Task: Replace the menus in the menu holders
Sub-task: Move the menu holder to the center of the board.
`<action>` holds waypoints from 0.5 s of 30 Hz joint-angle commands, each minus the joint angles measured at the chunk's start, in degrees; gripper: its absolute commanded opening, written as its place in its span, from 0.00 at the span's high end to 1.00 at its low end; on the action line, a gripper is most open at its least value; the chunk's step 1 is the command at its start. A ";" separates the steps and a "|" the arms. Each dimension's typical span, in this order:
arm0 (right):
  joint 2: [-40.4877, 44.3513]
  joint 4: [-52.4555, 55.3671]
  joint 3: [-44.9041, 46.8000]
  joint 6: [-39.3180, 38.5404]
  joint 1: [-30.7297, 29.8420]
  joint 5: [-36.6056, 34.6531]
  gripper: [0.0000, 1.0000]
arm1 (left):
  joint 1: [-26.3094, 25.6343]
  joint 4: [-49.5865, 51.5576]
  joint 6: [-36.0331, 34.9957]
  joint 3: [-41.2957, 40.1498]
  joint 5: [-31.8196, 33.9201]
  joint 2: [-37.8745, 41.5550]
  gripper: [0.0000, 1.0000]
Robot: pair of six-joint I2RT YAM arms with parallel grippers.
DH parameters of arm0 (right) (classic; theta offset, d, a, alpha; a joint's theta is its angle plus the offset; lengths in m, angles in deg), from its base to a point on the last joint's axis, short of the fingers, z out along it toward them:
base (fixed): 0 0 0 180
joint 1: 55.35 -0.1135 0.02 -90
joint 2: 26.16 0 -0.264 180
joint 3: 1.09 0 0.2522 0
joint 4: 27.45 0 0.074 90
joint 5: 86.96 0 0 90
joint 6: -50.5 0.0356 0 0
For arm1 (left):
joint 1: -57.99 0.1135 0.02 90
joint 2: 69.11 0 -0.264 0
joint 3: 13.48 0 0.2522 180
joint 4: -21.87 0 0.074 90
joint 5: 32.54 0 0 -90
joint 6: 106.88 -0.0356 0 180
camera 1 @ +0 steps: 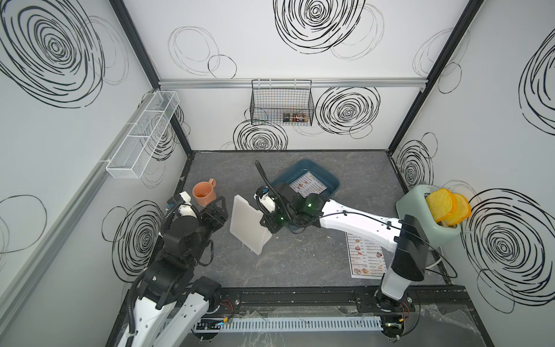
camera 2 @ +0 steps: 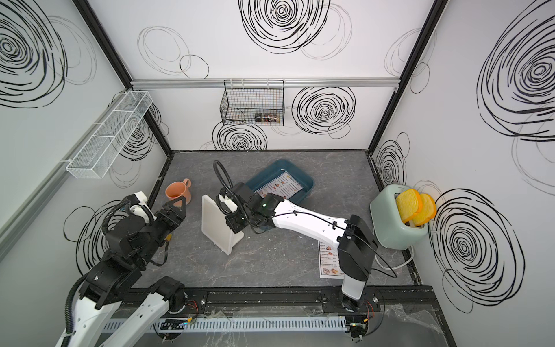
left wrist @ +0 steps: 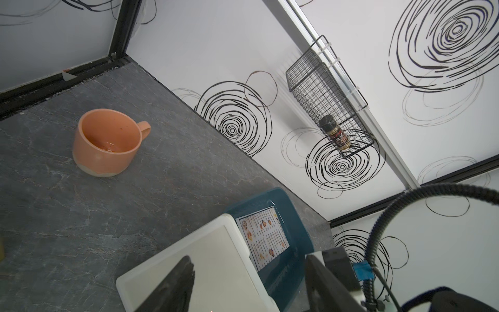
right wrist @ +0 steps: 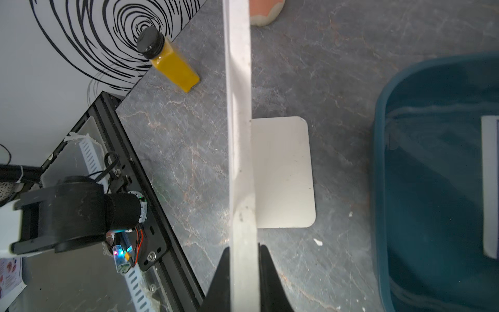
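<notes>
nearest you, by the bench's front right edge, one menu [camera 1: 365,258] lies flat, partly under the right arm. in the middle of the bench the stand [camera 1: 244,223] rests on its foot, and your right gripper [right wrist: 243,251] is pinched tight on its thin edge. the left gripper [camera 1: 222,212] hangs spread wide just beside the stand, holding nothing, with the mug [camera 1: 204,193] close behind. farther back the second menu [camera 1: 310,186] lies in the tray [camera 1: 300,168]. such a narrow pinch could let the stand swivel or tip if you pull sideways, and the left gripper could knock it.
</notes>
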 commanded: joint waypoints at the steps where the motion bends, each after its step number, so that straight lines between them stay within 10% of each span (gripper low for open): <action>1: -2.70 -2.68 -4.55 -2.35 -0.07 3.25 0.97 | 0.36 1.74 0.34 1.63 2.43 0.57 0.31; 15: -3.75 10.47 -21.06 -0.26 6.20 11.24 0.35 | 0.36 2.38 1.40 8.14 -6.90 -6.90 0.26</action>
